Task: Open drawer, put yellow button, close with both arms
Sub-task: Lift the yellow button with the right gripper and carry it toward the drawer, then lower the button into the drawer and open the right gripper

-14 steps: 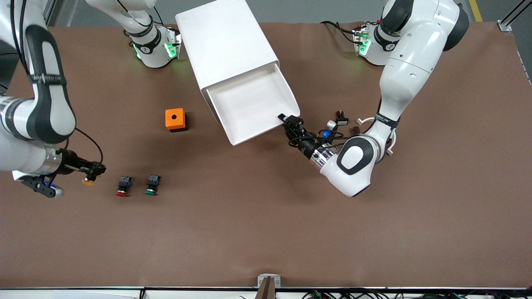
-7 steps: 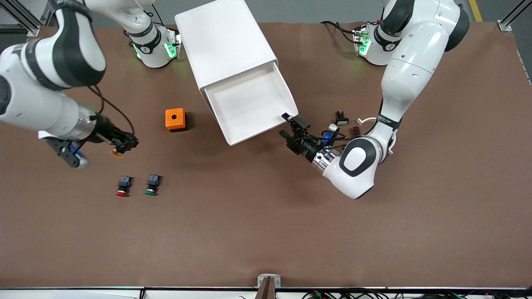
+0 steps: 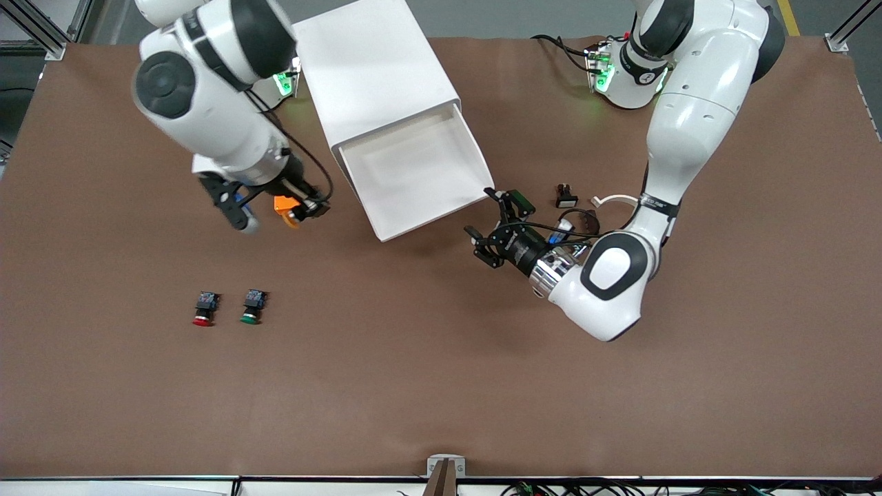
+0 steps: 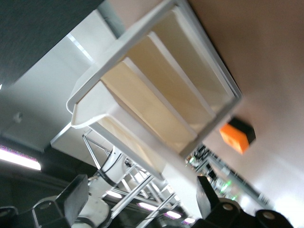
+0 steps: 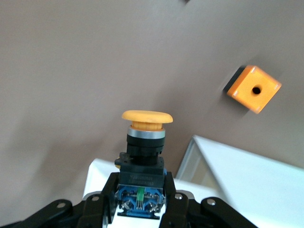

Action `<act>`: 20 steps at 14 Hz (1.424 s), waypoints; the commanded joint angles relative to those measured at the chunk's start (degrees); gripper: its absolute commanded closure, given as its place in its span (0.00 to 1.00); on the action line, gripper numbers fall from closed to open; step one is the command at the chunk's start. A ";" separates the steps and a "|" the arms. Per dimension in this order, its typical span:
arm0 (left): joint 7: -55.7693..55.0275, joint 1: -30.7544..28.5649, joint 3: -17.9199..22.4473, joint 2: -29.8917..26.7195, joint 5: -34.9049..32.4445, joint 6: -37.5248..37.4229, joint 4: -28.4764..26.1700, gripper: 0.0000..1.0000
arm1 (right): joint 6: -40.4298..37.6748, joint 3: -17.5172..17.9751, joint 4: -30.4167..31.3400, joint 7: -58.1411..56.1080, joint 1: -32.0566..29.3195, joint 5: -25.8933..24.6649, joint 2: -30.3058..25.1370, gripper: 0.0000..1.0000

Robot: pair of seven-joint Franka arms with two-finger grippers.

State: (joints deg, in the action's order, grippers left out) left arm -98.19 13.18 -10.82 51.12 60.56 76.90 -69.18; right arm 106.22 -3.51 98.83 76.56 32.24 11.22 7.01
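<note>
Above the table, over the orange box (image 3: 282, 204) and just beside the open drawer (image 3: 413, 176): the yellow button (image 3: 292, 219), carried in the air. Item: round yellow cap, black body, blue rear block, all plain in the right wrist view (image 5: 145, 156). The right gripper (image 3: 308, 205) pinches it by the rear block, a finger on each side, cap pointing away from the wrist. The orange box with its hole shows on the brown table in the same view (image 5: 252, 88).

Item: drawer, white, pulled well out of its white cabinet (image 3: 375, 72), interior bare.

Item: left gripper (image 3: 497, 226), high over the table just off the drawer's front corner toward the left arm's end, fingers spread wide, nothing between them. Its wrist view looks into the drawer (image 4: 156, 99).

Item: red-capped button (image 3: 204, 308) and green-capped button (image 3: 253, 306), side by side on the table, nearer the front camera than the orange box, well apart from it.

Item: small black connector (image 3: 566, 198) and a white clip (image 3: 612, 200), beside the left arm's forearm, toward that arm's end of the table.
</note>
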 commanded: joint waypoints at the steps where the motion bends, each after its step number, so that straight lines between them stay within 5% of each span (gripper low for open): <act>1: 12.19 -1.40 0.36 -0.57 -0.79 -1.23 2.21 0.00 | 3.98 -0.80 1.54 7.96 5.35 0.83 -1.21 1.00; 8: 44.12 -1.06 2.91 -13.48 -18.77 7.53 2.21 0.00 | 9.54 -0.88 4.17 17.64 14.33 -1.54 -0.51 1.00; 17: 42.74 7.72 1.86 -16.40 -47.78 21.68 -0.24 0.00 | 14.28 -0.88 3.82 26.27 21.71 -7.52 6.34 0.99; 20: 34.15 11.41 1.42 -16.05 -55.00 25.92 -2.71 0.00 | 14.19 -0.80 3.65 26.19 22.25 -7.35 7.05 0.92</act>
State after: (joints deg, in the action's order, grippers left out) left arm -59.48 22.46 -9.17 36.00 10.02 100.12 -69.30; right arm 120.62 -3.66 103.12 101.54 53.62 4.69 13.94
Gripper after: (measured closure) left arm 0.000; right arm 0.581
